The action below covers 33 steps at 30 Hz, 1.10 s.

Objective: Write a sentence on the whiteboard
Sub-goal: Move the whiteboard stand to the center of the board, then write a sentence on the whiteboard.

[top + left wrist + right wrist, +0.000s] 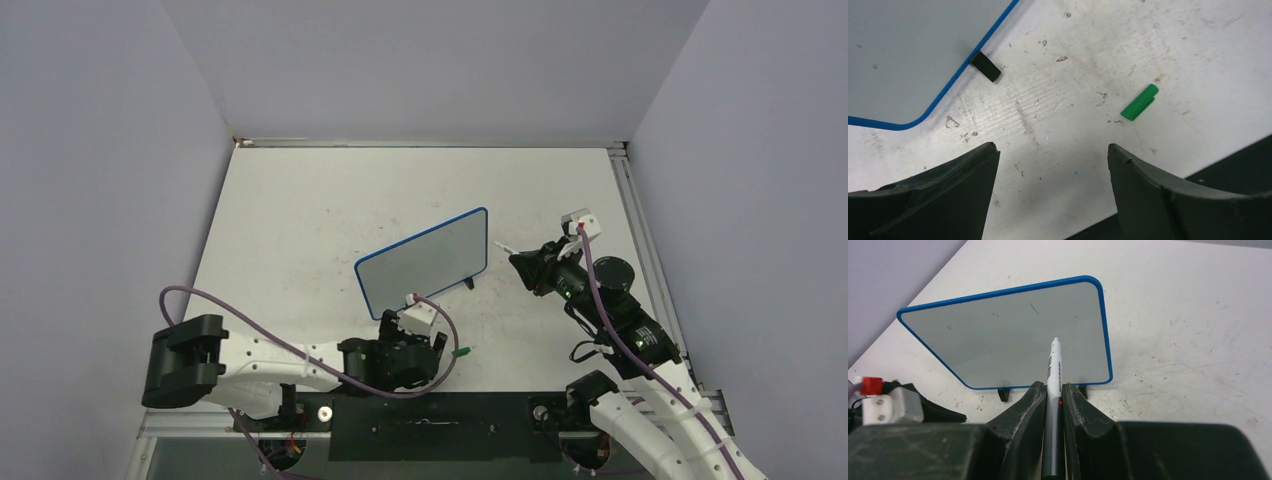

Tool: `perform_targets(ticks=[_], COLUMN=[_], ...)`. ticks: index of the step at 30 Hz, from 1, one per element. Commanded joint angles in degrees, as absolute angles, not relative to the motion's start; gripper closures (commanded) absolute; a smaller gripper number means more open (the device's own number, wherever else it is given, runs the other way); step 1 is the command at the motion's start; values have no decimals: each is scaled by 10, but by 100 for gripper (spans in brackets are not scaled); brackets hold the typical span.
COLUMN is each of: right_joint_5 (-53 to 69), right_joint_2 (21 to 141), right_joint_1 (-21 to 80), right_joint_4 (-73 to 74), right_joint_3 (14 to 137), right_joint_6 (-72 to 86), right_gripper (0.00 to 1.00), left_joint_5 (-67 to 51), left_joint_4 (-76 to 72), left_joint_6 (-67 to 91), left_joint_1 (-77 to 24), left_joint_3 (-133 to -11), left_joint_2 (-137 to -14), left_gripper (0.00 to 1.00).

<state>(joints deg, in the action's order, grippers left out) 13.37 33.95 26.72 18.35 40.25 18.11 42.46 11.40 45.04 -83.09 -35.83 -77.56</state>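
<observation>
Lighting even, diffuse, moderately bright. Soft shadows on the tabletop [300,220]. The whiteboard [1008,335] face reads dull grey. Wrist-view foregrounds slightly soft.

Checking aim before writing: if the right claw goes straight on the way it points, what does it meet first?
Probably the whiteboard: the marker in the right claw points at its blank face.

Green cap [1140,102] near blue-framed whiteboard [903,45]

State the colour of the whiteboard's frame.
The whiteboard frame is blue, clearest in the right wrist view.
</observation>
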Motion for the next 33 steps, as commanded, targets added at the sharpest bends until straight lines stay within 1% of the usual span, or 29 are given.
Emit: perform_targets(ticks=[1, 4, 7, 9, 13, 17, 20, 22, 24, 28, 31, 33], right_joint_5=[104, 97, 95, 98, 119, 183, 256, 297, 303, 251, 195, 161], right_joint_2=[321, 313, 310, 311, 313, 312, 327, 344, 365, 425, 472, 504], right_joint_1=[271, 271, 271, 271, 270, 271, 271, 276, 292, 375, 445, 480], right_joint_4=[185, 185, 184, 183, 173, 124, 47, -32, -113, -174, -212, -241], right_joint_3=[422, 422, 423, 425, 428, 412, 388, 367, 348, 342, 338, 336], right_joint_6=[161, 160, 159, 157, 153, 151, 173, 201, 231, 217, 197, 188], right_gripper=[95, 95, 95, 95, 95, 95, 95, 95, 95, 95, 95, 95], left_joint_5=[404, 373, 327, 262, 196, 93, 9, -56, -107, -248, -280, -320], left_joint_4=[212, 229, 270, 305, 355, 385, 370, 357, 332, 258, 221, 202], left_joint_6=[399, 337, 281, 253, 196, 151, 131, 119, 118, 106, 105, 116], left_joint_1=[-834, -831, -805, -755, -670, -538, -429, -373, -320, -239, -193, -159], left_joint_3=[-418, -461, -526, -574, -659, -714, -700, -674, -632, -535, -481, -463], left_joint_2=[-675, -619, -600, -601, -599, -598, -581, -566, -543, -480, -463, -471], left_gripper=[21, 19, 19, 19, 19, 19, 18, 18, 18, 18, 19, 22])
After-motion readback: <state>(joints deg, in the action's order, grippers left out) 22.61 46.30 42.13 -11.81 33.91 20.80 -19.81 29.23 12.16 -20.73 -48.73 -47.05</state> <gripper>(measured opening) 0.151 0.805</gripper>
